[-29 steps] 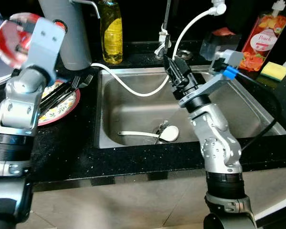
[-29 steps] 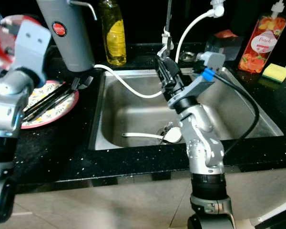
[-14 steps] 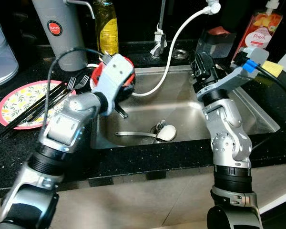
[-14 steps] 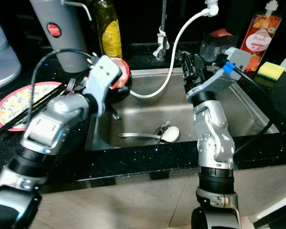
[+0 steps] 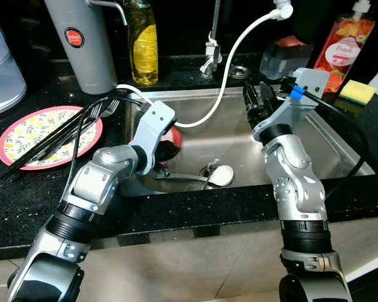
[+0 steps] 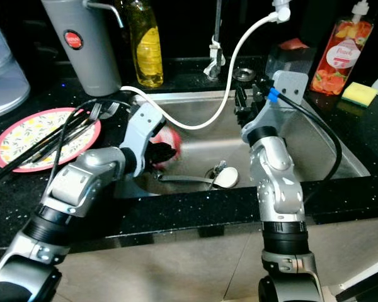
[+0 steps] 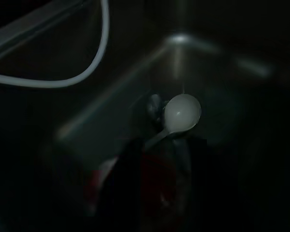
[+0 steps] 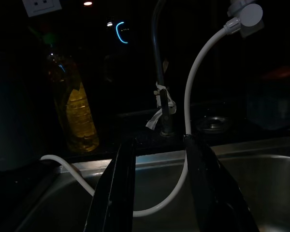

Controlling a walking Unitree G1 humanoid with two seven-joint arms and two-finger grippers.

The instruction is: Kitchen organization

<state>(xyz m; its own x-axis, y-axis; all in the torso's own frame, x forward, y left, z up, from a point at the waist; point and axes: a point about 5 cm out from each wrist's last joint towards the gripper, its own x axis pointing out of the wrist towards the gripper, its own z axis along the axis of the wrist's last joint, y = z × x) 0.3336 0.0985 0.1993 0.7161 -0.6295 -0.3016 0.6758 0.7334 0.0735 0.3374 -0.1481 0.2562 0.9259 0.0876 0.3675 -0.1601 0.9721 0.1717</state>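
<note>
Left gripper (image 5: 167,150), centre frame, seemingly grasping a round red dish (image 6: 169,146), lowers it into the steel sink (image 5: 340,148); next, release; right gripper (image 8: 157,186) parted, empty.

Red bowl (image 5: 171,139) mostly hidden behind L gripper (image 5: 166,151); finger state unclear. L wrist view v. dark, blurred. Spoon (image 5: 195,178) handle partly covered.

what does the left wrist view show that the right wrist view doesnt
Left wrist alone: the white spoon by the sink drain and a dim red object at the left tool. Right wrist alone: the yellow bottle, the faucet, the hose's head and the open fingers of the right tool. Both: the white hose and the steel sink.
</note>
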